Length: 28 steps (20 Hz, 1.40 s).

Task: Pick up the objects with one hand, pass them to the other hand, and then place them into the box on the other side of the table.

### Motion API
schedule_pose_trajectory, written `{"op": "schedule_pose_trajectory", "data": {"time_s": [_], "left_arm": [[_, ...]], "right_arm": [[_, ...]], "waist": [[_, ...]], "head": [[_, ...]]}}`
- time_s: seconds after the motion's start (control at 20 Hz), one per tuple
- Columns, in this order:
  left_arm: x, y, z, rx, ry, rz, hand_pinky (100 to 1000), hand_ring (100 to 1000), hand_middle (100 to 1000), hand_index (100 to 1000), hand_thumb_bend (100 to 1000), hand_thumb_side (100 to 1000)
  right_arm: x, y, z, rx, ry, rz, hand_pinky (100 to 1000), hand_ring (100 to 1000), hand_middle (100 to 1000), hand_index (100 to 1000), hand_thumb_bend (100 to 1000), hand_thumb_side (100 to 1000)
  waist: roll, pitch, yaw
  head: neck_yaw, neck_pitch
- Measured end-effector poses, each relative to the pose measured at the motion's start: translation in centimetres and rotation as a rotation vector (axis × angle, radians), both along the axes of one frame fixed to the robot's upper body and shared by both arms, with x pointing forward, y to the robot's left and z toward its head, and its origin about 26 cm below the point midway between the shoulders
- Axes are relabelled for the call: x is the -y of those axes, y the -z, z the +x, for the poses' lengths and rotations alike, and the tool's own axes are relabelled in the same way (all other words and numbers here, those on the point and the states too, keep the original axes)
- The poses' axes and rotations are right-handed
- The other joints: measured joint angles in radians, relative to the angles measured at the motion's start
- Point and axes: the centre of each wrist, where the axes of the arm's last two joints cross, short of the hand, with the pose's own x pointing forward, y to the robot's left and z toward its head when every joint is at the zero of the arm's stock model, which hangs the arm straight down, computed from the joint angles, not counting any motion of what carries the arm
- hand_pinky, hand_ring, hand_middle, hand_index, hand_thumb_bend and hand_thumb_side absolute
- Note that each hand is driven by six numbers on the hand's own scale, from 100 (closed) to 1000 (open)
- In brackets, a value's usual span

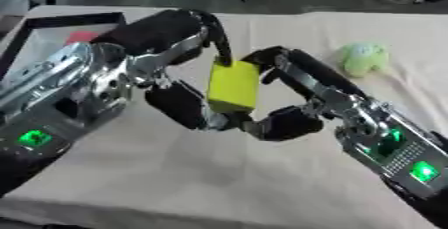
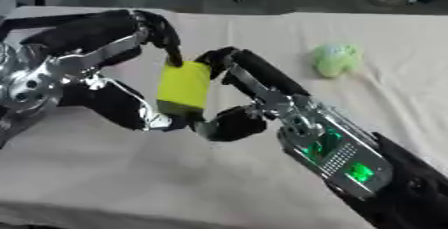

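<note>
A yellow-green block hangs upright above the middle of the table, held between both hands. My left hand comes in from the left, with a finger curled onto the block's top edge and the thumb under its lower left corner. From the right, my right hand has its fingers against the block's upper right side and its thumb beneath the bottom. The black-rimmed box lies at the far left, partly hidden behind my left arm.
A light green plush toy lies on the beige table at the far right. Something red shows inside the box. Dark floor and furniture legs lie beyond the table's far edge.
</note>
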Motion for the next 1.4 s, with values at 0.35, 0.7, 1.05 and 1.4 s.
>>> {"op": "schedule_pose_trajectory", "data": {"time_s": [0.35,0.7,1.05,1.4], "left_arm": [[0.07,-0.23,-0.62,0.029,0.017,-0.026,819,784,762,939,597,212],[-0.08,-0.33,-0.72,0.03,0.043,-0.037,819,784,763,945,599,216],[-0.09,-0.3,-0.72,0.007,0.032,-0.035,824,792,770,930,596,266],[-0.16,-0.12,-0.66,-0.01,-0.003,-0.024,828,799,778,904,584,278]], "right_arm": [[0.04,0.09,-0.02,-0.007,-0.003,-0.002,731,772,655,610,235,100],[0.05,0.11,-0.02,-0.013,-0.003,-0.005,729,771,654,608,236,100],[0.05,0.11,-0.02,-0.007,-0.003,0.0,728,770,651,605,241,100],[0.05,0.11,-0.02,0.018,-0.008,0.016,726,770,650,603,245,100]], "waist": [[0.001,0.0,0.0],[0.001,0.0,0.0],[0.001,0.0,-0.004],[0.001,0.0,-0.005]], "head": [[0.0,0.0],[0.001,-0.001],[0.006,-0.001],[0.009,-0.001]]}}
